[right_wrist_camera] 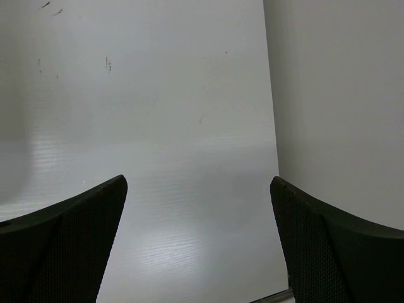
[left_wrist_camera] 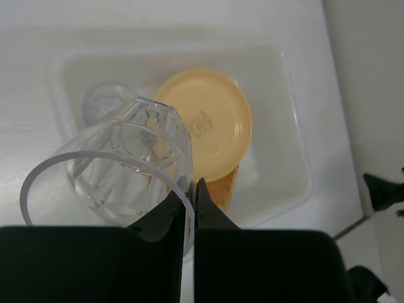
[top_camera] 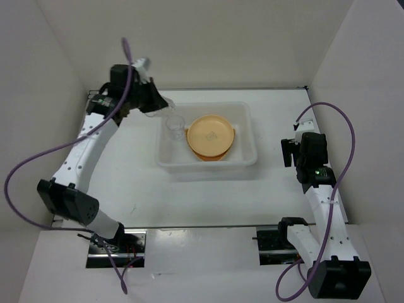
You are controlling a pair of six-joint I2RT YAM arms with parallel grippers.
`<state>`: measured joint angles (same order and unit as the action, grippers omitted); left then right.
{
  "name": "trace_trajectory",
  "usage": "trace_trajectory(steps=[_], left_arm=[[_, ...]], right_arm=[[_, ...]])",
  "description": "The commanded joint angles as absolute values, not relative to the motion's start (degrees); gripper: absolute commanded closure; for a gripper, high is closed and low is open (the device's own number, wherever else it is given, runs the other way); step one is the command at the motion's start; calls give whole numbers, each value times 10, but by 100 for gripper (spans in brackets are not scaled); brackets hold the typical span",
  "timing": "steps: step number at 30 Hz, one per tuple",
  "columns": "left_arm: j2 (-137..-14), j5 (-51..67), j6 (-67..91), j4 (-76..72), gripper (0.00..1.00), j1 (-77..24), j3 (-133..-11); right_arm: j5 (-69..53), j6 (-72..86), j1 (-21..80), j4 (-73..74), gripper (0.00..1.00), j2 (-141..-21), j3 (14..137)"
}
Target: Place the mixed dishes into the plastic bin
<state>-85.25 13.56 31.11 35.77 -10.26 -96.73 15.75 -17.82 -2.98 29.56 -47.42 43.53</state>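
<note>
The plastic bin stands mid-table. Inside it lies a yellow-orange plate, also seen in the left wrist view. It rests on the orange woven dish, whose edge shows below it. I cannot see a second plate. My left gripper is shut on the rim of the clear plastic cup. It holds the cup tilted, mouth up, over the bin's left part. My right gripper is open and empty over bare table, right of the bin.
A faint round clear shape shows on the bin floor left of the plate; it is another cup. White walls enclose the table on the left, back and right.
</note>
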Motion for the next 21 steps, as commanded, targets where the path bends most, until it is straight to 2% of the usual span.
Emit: trace_trajectory(steps=[1,6,16,21], left_arm=[[-915,111,223,481,100,-181,-982],[-950,45,217,518,100,-254,-935],[-1054,-40,210,519,100,-302,-924],[-1113,-61,210,519,92,-309,-962]], right_arm=[[159,-175,-25,265,2,-467,432],[159,-175,-25,265,2,-467,432],[159,-175,-25,265,2,-455,427],[159,-175,-25,265,2,-455,427]])
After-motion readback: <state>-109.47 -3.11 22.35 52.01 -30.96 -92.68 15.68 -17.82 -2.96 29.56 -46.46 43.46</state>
